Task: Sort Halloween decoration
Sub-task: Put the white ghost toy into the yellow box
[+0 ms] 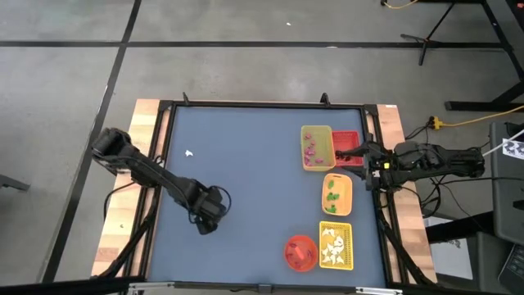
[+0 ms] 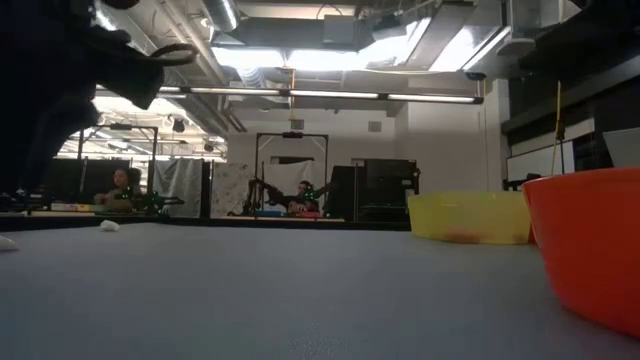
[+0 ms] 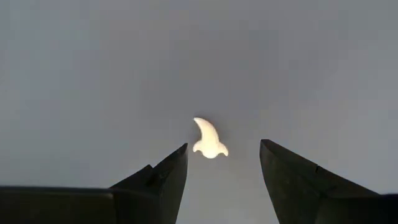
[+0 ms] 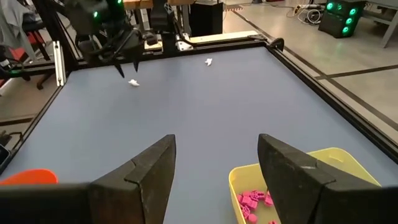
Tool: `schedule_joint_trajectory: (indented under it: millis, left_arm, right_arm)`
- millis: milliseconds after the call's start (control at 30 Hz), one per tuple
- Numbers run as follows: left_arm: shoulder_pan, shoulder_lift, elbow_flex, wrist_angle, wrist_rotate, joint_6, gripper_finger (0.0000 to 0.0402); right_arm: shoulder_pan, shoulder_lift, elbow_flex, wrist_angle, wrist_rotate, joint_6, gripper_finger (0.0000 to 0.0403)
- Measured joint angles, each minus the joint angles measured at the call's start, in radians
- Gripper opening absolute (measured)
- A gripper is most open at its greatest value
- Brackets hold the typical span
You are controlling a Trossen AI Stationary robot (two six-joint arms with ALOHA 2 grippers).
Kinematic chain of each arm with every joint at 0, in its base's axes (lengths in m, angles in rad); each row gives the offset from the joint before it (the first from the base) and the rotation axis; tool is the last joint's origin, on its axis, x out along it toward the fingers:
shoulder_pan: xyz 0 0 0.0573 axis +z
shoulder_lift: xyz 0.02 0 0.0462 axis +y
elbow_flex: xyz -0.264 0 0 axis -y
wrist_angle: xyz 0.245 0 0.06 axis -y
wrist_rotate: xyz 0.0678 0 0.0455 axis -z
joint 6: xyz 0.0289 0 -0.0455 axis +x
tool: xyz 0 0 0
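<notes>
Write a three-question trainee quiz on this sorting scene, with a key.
1. True or false: the left gripper is shut on the white ghost piece.
2. Which tray holds the pink pieces? A) the yellow tray next to the red tray B) the orange tray C) the yellow tray beside the bowl
3. Fill in: the right gripper is over the ___ tray.

Key:
1. False: its fingers stand open, and the piece lies on the table ahead of them.
2. A, the yellow tray next to the red tray.
3. Red.
</notes>
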Motion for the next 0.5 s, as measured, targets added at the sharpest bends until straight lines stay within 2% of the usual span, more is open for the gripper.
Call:
schedule_joint_trajectory:
  millis: [167, 400, 500]
  left_arm:
    - [0.01, -0.074, -0.13, 0.082, 0.002, -0.08, 0.0183]
    - [0.008, -0.076, -0.248, 0.268, 0.055, -0.129, 0.0183]
    - [0.008, -0.076, -0.264, 0.286, 0.055, -0.126, 0.0183]
  right_arm:
    - [0.0, 0.0, 0.0, -0.014, 0.0, 0.0, 0.0225]
    - [0.0, 0.0, 0.0, -0.013, 0.0, 0.0, 0.0225]
    - [0.0, 0.0, 0.0, -0.013, 0.0, 0.0, 0.0225]
